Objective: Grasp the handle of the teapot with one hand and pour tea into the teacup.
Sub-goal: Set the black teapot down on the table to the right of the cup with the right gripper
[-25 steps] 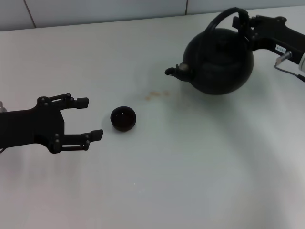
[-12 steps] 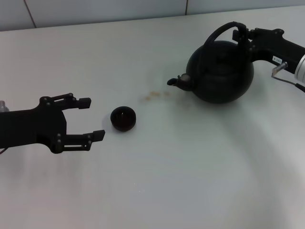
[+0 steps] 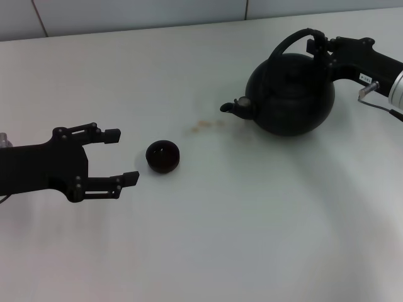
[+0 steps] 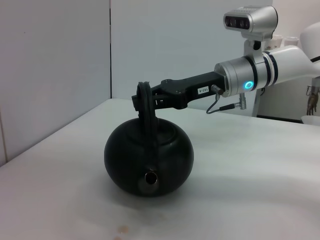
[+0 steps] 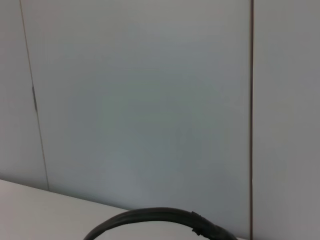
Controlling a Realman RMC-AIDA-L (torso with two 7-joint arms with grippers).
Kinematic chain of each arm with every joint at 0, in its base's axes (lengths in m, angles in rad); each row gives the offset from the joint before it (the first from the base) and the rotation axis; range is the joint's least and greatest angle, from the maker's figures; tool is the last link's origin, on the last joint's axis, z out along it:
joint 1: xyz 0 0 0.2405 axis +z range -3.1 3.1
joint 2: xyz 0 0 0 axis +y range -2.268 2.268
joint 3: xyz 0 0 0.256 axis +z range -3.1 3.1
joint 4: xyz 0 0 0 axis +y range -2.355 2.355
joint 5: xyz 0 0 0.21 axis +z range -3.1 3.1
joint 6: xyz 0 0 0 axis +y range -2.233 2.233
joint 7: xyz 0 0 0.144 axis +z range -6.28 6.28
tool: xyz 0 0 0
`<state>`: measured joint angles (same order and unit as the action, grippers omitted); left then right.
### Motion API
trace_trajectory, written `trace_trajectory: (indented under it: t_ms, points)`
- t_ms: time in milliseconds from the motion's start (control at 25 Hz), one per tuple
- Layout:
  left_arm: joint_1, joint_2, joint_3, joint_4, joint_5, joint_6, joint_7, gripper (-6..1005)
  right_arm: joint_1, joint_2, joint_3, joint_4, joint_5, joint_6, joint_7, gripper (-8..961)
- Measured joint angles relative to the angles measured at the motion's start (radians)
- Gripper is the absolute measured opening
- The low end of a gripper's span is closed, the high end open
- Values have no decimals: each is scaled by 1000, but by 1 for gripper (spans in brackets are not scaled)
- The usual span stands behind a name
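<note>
The round black teapot stands at the back right of the white table, its spout pointing left toward the teacup. My right gripper is shut on the top of the arched handle. In the left wrist view the teapot seems to rest on the table, the spout facing the camera and the handle upright in my right gripper. The small black teacup sits left of centre. My left gripper is open just left of the cup, not touching it. The right wrist view shows only the handle's arc.
A faint brownish stain marks the table between cup and teapot. A tiled wall runs along the far edge. My right arm reaches in over the table's back right.
A second ago the teapot and right gripper shifted slightly nearer and lower in the head view; since half a second ago they hold still. Left gripper and cup have not moved.
</note>
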<state>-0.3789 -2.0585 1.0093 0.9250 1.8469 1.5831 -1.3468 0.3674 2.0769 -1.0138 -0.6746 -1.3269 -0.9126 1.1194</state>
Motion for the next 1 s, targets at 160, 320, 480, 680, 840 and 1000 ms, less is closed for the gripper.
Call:
trace_trajectory:
  t_ms: [160, 320, 480, 680, 840, 1000]
  points:
    - [0, 0, 0, 0, 0, 0, 0, 859, 1, 0, 0, 3, 0, 1, -4, 119]
    - [0, 0, 0, 0, 0, 0, 0, 859, 1, 0, 0, 5, 0, 1, -5, 121]
    - [0, -1, 0, 0, 0, 0, 0, 859, 1, 0, 0, 5, 0, 2, -5, 122]
    - [-1, -2, 0, 0, 0, 0, 0, 859, 0, 0, 0, 5, 0, 2, -3, 124]
    - [-2, -2, 0, 1, 0, 0, 0, 859, -2, 0, 0, 3, 0, 1, 1, 126]
    - [-2, -2, 0, 7, 0, 0, 0, 859, -1, 0, 0, 2, 0, -3, 2, 127]
